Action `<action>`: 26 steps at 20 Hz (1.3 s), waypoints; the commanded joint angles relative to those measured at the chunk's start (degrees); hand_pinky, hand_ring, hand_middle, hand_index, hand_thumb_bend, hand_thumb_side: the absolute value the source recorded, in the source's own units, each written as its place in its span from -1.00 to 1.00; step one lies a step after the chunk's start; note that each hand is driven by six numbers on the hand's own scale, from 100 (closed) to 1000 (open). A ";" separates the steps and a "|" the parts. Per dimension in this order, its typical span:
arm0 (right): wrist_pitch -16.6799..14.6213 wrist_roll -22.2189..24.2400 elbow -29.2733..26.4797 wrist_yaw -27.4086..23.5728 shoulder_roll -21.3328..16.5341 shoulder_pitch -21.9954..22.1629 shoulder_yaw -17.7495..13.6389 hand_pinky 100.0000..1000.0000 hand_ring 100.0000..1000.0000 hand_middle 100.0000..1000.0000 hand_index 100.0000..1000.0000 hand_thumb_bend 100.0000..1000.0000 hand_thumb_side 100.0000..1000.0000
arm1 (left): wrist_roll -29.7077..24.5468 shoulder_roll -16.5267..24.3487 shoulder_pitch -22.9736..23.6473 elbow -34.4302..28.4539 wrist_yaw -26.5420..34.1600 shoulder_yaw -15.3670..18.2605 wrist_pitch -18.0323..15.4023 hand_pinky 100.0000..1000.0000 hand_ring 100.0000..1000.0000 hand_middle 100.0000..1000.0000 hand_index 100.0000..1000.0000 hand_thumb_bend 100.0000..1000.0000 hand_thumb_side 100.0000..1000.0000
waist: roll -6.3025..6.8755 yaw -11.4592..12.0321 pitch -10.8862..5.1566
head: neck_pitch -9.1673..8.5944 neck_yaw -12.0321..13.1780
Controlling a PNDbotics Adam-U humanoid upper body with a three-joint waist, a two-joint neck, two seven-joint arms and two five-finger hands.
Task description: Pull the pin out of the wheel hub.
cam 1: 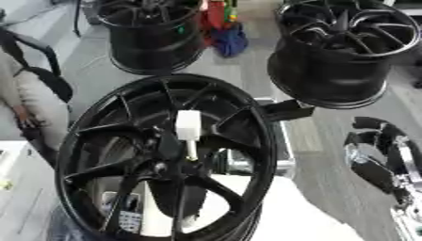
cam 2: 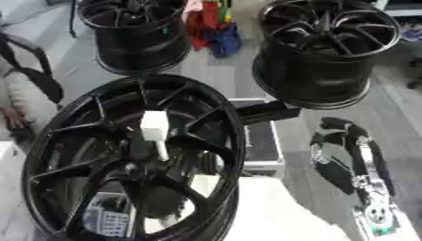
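A large black wheel hub (cam 1: 262,141) stands tilted in the front centre, its spokes facing me. A white pin (cam 1: 188,125) with a blocky white head and a thin pale shaft sticks out of the hub's centre. My right hand (cam 2: 344,151), black with silver parts, is at the lower right, well apart from the hub. Its fingers point forward and are relaxed, and it holds nothing. My left hand shows in neither view.
Two more black wheels stand on the floor behind, one at back left (cam 1: 152,40) and one at back right (cam 1: 334,56). Red and blue cloth (cam 1: 224,33) lies between them. A silver-and-black box (cam 2: 262,150) sits right of the hub, beside a white surface (cam 1: 288,216).
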 commanded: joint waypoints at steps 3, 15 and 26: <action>-0.06 -0.12 -1.05 -0.19 -0.20 -0.62 -0.37 0.42 0.14 0.26 0.45 -1.00 -1.00 | 11.87 0.50 1.11 -2.12 4.91 4.14 1.63 0.47 0.37 0.62 0.82 0.66 -0.27 | -0.08 0.23 -0.28 | -0.39 -0.33; -0.05 -0.25 -1.14 -0.40 0.44 -1.10 -0.48 0.42 0.14 0.26 0.46 -1.00 -1.00 | 32.28 -12.30 11.79 -25.67 29.82 12.95 1.39 0.18 0.11 0.34 0.51 0.16 -0.49 | -1.07 0.46 0.36 | -0.35 -0.32; -0.14 -0.21 -0.90 -0.62 1.20 -1.44 -0.37 0.42 0.14 0.26 0.46 -1.00 -1.00 | 43.88 -29.72 16.37 -35.70 35.34 18.43 4.03 0.11 0.07 0.26 0.44 0.03 -0.70 | -1.73 1.02 0.55 | -0.70 -0.56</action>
